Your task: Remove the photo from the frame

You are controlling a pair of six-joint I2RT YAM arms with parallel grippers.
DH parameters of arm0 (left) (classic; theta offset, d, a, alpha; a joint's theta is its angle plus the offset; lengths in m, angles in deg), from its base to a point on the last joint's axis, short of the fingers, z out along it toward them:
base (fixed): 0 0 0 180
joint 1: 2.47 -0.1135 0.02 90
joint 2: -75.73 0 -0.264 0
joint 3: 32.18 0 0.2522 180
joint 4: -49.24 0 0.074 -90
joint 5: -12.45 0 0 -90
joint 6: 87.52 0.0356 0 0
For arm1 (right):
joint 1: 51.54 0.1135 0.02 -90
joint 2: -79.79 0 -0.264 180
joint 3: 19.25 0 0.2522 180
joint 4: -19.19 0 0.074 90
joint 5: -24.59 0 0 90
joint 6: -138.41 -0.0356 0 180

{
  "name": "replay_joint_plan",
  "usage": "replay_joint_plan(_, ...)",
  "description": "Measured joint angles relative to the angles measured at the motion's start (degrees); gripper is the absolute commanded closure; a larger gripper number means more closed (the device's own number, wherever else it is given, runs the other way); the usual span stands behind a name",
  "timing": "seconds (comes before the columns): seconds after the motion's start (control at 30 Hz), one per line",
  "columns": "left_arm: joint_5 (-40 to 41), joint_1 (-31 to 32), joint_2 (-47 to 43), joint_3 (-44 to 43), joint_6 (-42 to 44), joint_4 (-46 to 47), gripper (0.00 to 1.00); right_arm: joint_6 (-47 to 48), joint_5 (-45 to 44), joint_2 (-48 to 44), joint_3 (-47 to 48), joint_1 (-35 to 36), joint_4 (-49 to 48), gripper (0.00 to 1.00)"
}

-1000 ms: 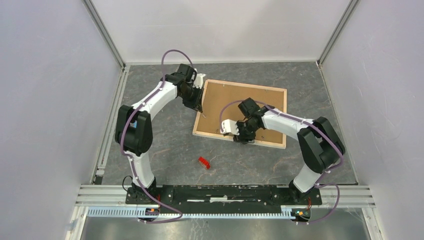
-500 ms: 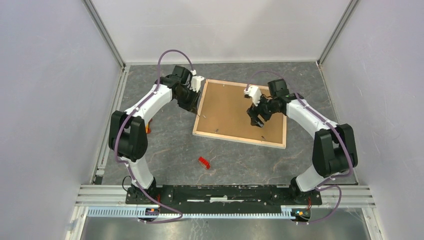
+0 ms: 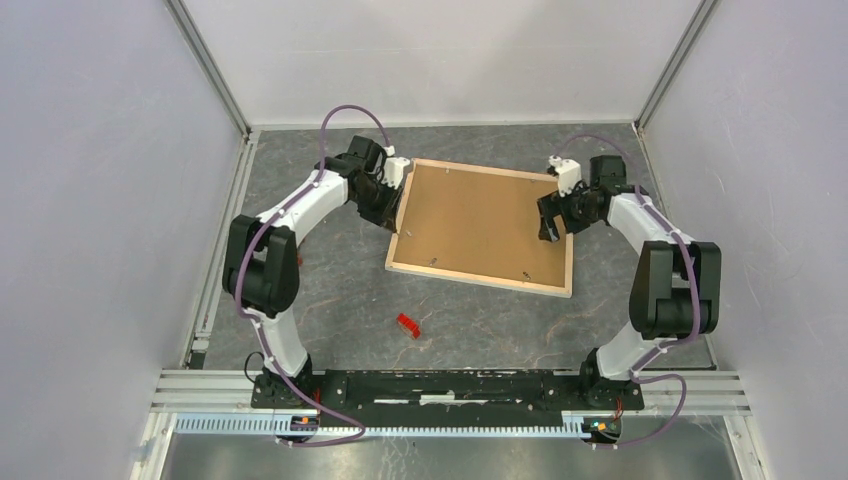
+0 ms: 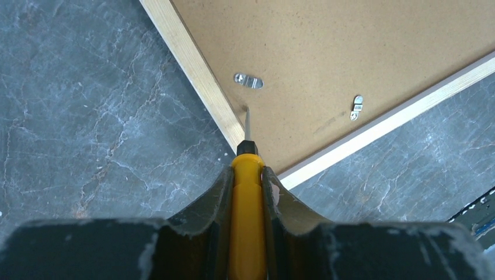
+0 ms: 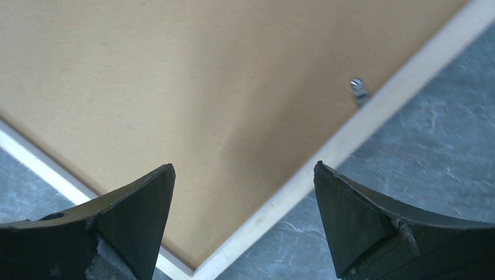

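The frame (image 3: 478,277) lies face down near the middle of the grey stone-patterned table (image 3: 330,290), set at a slight angle, pale wood edges up and the brown backing board (image 3: 480,222) filling it. The photo doesn't show from any view. Over on the frame's left edge, the left gripper (image 4: 247,175) is clamped on a yellow-handled screwdriver (image 4: 247,216), and the thin metal tip meets the board just inside the wood strip, close beside a small silver clip (image 4: 248,80). A second clip (image 4: 356,107) sits near the adjoining edge. On the far right side, the right gripper (image 5: 244,169) hangs over the frame's right edge with its jaws spread wide and nothing between them. A small red piece (image 3: 407,325) lies on the table, well apart from the frame's near edge.
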Motion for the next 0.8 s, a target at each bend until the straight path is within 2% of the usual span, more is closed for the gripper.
replay_joint_plan(0.37,-1.0,1.0,0.9,-0.3,0.0,1.5,0.98,-4.1,-6.1,3.9,0.0,-6.3,-0.6,0.11)
replay_joint_plan(0.8,0.0,1.1,1.4,-0.6,-1.6,3.0,0.98,-5.6,-7.3,6.3,0.0,-6.7,-0.6,0.18)
